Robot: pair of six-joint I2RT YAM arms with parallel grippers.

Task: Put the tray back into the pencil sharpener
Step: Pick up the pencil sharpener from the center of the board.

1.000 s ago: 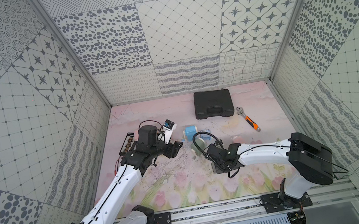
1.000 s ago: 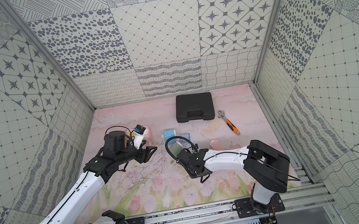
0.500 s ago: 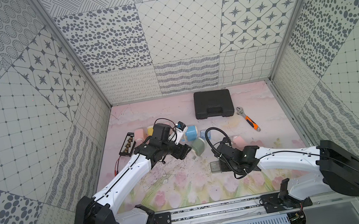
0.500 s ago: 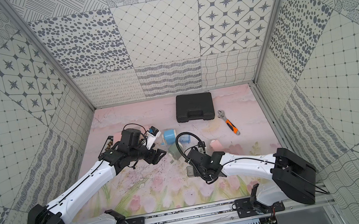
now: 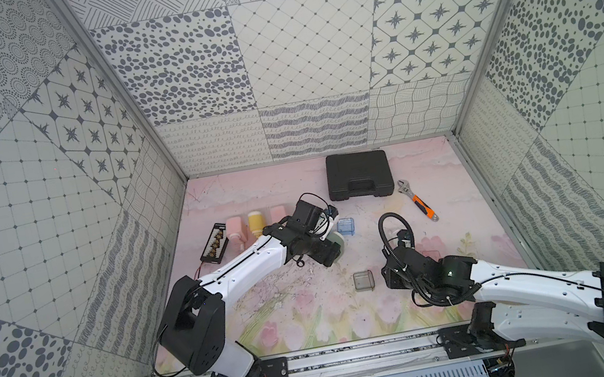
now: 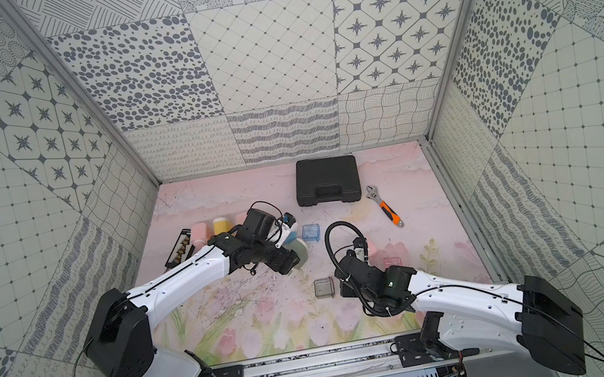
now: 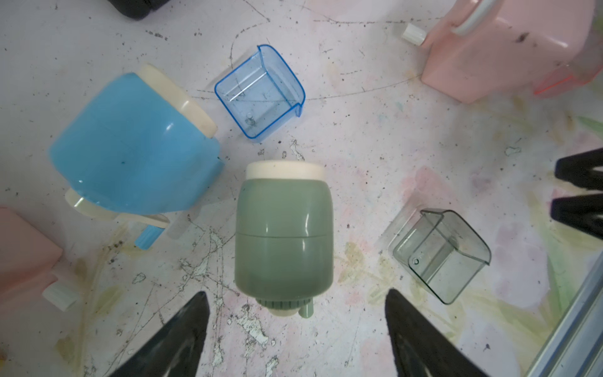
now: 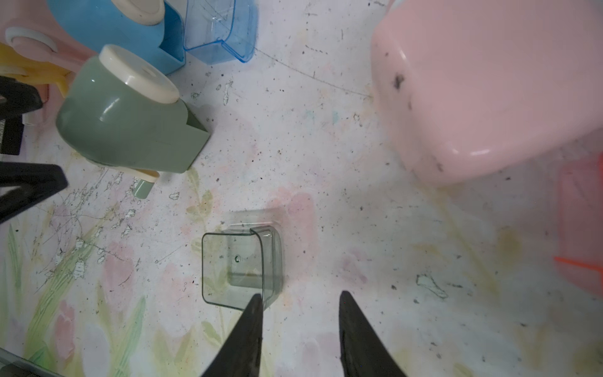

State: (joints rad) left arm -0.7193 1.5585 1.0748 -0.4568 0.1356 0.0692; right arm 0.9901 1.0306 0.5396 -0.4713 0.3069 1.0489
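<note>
The clear grey-green tray (image 5: 364, 281) (image 6: 324, 288) lies loose on the mat, open side up. My right gripper (image 8: 301, 293) (image 5: 388, 278) stands open just beside it. One fingertip (image 8: 256, 303) overlaps the tray's (image 8: 239, 267) corner, and nothing sits between the jaws. The green pencil sharpener (image 7: 284, 228) (image 8: 127, 127) with its cream cap lies on the mat to the tray's (image 7: 440, 254) left and further back. My left gripper (image 7: 295, 292) (image 5: 327, 256) hovers open over it, its fingers wide on either side of the crank end.
A blue sharpener (image 7: 130, 156) and a blue tray (image 7: 259, 94) lie behind the green one. A pink sharpener (image 8: 483, 88) and a red tray (image 8: 580, 222) sit by my right arm. A black case (image 5: 359, 180), a wrench (image 5: 419, 206) and pink and yellow sharpeners (image 5: 256, 222) lie at the back.
My right gripper has opened, let go of the tray and drawn back a little. My left arm has swung right over the green sharpener, and its jaws have opened wider.
</note>
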